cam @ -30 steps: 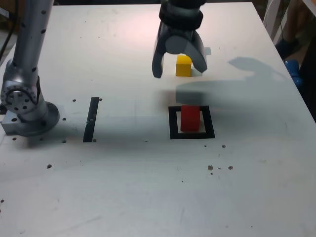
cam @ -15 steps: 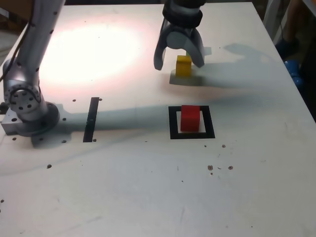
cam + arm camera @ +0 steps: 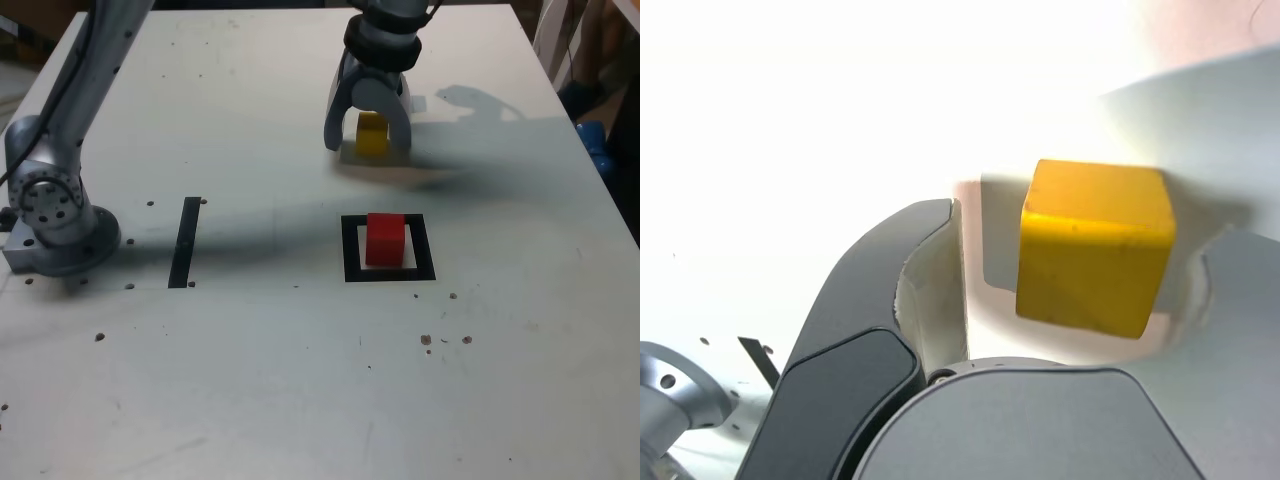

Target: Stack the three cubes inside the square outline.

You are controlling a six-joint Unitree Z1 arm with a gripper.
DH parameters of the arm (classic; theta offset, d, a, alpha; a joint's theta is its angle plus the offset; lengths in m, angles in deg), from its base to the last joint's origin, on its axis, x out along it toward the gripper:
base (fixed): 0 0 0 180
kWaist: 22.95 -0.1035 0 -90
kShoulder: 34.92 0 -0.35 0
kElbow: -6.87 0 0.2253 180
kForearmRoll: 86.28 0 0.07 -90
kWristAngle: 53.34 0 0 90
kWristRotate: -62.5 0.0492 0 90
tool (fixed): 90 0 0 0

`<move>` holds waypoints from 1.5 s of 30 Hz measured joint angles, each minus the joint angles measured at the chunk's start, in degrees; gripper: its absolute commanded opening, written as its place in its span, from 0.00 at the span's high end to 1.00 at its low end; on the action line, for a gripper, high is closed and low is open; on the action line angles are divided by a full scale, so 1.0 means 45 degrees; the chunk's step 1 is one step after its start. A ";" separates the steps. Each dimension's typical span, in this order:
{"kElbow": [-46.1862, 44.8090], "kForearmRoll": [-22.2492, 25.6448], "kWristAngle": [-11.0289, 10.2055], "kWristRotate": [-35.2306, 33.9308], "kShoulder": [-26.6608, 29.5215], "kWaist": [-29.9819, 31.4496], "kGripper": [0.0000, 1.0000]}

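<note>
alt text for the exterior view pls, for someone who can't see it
A robot arm's gripper is lowered around a yellow cube at the far side of a white table, one finger on each side. Nearer the camera, a red cube sits inside a black square outline, with a thin black strip towards the exterior view's left.

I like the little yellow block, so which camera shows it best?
The wrist view. There the small solid yellow cube fills the middle, big and sharp, sitting between the two fingers of the grey gripper. The exterior view shows the cube only small and far off, partly hidden by the gripper.
</note>
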 measured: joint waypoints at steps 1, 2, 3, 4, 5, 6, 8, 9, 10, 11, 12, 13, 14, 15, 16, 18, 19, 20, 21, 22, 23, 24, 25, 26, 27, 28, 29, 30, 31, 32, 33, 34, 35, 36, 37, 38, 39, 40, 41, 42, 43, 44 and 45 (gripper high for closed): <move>0.0000 -0.0036 -0.0038 -0.0002 0.0000 -0.0001 0.67; 0.0000 -0.0064 -0.0067 -0.0002 0.0000 -0.0001 0.68; -0.0001 -0.0078 -0.0089 -0.0002 0.0000 -0.0001 0.68; -0.0003 -0.0080 -0.0103 -0.0002 0.0000 -0.0001 0.68; -0.0003 -0.0080 -0.0105 -0.0002 0.0000 -0.0001 0.68; -0.0005 -0.0080 -0.0106 -0.0002 0.0000 -0.0001 0.68; -0.0017 -0.0080 -0.0110 -0.0002 0.0000 -0.0001 0.68; -0.0019 -0.0080 -0.0113 -0.0002 0.0000 -0.0001 0.68; -0.0019 -0.0080 -0.0114 -0.0002 0.0000 -0.0001 0.68; -0.0020 -0.0080 -0.0116 -0.0002 0.0000 -0.0001 0.68; -0.0020 -0.0080 -0.0119 -0.0002 0.0000 -0.0001 0.68; -0.0020 -0.0080 -0.0121 -0.0003 0.0000 -0.0001 0.68; -0.0020 -0.0080 -0.0122 -0.0002 0.0000 -0.0001 0.68; -0.0019 -0.0080 -0.0122 -0.0002 0.0000 -0.0001 0.68; -0.0019 -0.0080 -0.0122 -0.0002 0.0000 -0.0001 0.68; -0.0017 -0.0080 -0.0121 -0.0002 0.0000 0.0003 0.68; -0.0016 -0.0080 -0.0121 -0.0003 0.0000 0.0011 0.68; -0.0013 -0.0079 -0.0120 -0.0003 0.0001 0.0023 0.68; -0.0008 -0.0078 -0.0119 -0.0003 0.0001 0.0044 0.68; -0.0003 -0.0075 -0.0118 -0.0002 0.0003 0.0061 0.68; -0.0002 -0.0067 -0.0114 -0.0003 0.0013 0.0092 0.68; -0.0002 -0.0053 -0.0108 -0.0004 0.0026 0.0129 0.68; -0.0002 -0.0026 -0.0099 -0.0008 0.0046 0.0182 0.68; 0.0000 0.0012 -0.0089 -0.0021 0.0085 0.0254 0.68; 0.0002 0.0089 -0.0077 -0.0057 0.0165 0.0354 0.68; 0.0011 0.0195 -0.0064 -0.0110 0.0276 0.0458 0.68; 0.0018 0.0330 -0.0046 -0.0179 0.0417 0.0578 0.68; 0.0031 0.0462 -0.0026 -0.0273 0.0602 0.0723 0.68; 0.0042 0.0557 -0.0005 -0.0370 0.0781 0.0870 0.68; 0.0054 0.0699 0.0025 -0.0520 0.0980 0.1053 0.68; 0.0058 0.0873 0.0067 -0.0696 0.1168 0.1233 0.68; 0.0057 0.1070 0.0126 -0.0893 0.1357 0.1439 0.68; 0.0058 0.1234 0.0196 -0.1073 0.1560 0.1668 0.68; 0.0068 0.1412 0.0287 -0.1270 0.1758 0.1923 0.68; 0.0109 0.1611 0.0387 -0.1450 0.1886 0.2149 0.68; 0.0186 0.1813 0.0515 -0.1659 0.1964 0.2394 0.68; 0.0234 0.1926 0.0585 -0.1765 0.1983 0.2524 0.68; 0.0280 0.1980 0.0626 -0.1849 0.1990 0.2643 0.68; 0.0326 0.2113 0.0712 -0.2046 0.1989 0.2745 0.68; 0.0394 0.2290 0.0820 -0.2291 0.1990 0.2893 0.68; 0.0517 0.2452 0.0932 -0.2543 0.1993 0.3130 0.68; 0.0654 0.2568 0.1022 -0.2784 0.1994 0.3397 0.68; 0.0758 0.2656 0.1095 -0.3062 0.2000 0.3688 0.68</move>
